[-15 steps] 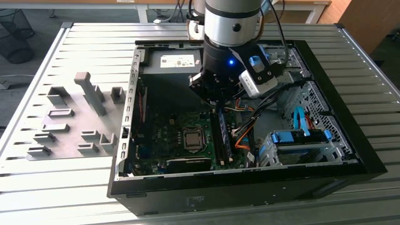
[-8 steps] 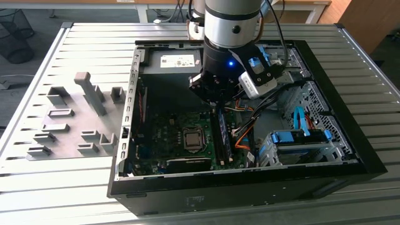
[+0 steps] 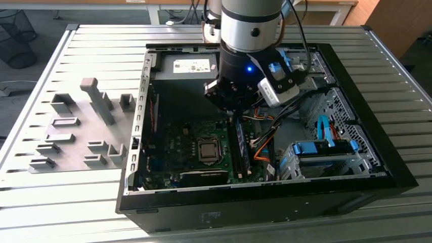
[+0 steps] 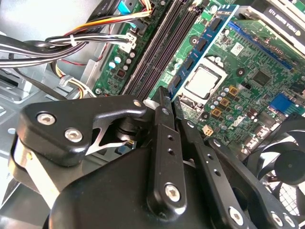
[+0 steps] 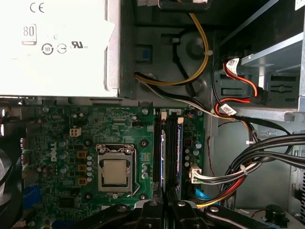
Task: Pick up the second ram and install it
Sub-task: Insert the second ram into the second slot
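Note:
My gripper hangs inside the open computer case, above the motherboard's memory slots. Its two black fingers stand close together, shut, with the second ram between them. The second ram, a blue-green stick with dark chips, is held upright above the slots. In both wrist views it runs straight out from my gripper, and the second ram is still raised clear of the slots. Another blue stick sits in a slot beside it.
Bundles of black, red and yellow cables run beside the slots. The power supply lies beyond the board, and a fan sits at one side. Grey block holders stand on the slatted table at the exterior view's left.

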Controlling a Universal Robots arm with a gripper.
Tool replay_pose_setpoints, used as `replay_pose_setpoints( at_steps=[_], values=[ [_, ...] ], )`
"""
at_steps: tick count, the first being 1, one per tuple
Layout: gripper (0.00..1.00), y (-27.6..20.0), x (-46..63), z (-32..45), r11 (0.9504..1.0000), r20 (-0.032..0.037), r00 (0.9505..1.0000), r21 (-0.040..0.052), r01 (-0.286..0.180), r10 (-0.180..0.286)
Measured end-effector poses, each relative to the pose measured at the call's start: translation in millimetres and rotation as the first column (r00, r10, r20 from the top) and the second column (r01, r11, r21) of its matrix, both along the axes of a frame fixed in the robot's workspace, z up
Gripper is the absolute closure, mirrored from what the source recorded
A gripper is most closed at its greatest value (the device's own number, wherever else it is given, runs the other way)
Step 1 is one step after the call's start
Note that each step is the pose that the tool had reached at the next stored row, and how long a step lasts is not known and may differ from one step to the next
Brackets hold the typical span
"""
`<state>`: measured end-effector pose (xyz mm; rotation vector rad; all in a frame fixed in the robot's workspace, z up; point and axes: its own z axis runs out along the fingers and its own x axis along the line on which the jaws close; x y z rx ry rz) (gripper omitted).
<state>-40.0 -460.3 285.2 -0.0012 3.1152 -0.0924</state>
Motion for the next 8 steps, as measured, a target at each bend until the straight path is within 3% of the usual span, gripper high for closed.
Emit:
replay_pose_setpoints(
  at_steps=[8],
  values=[
    [0.86,-2.4,1.0,-10.4,1.0000,-0.0001,1.0000,-0.0001,0.004,-0.004]
  ],
)
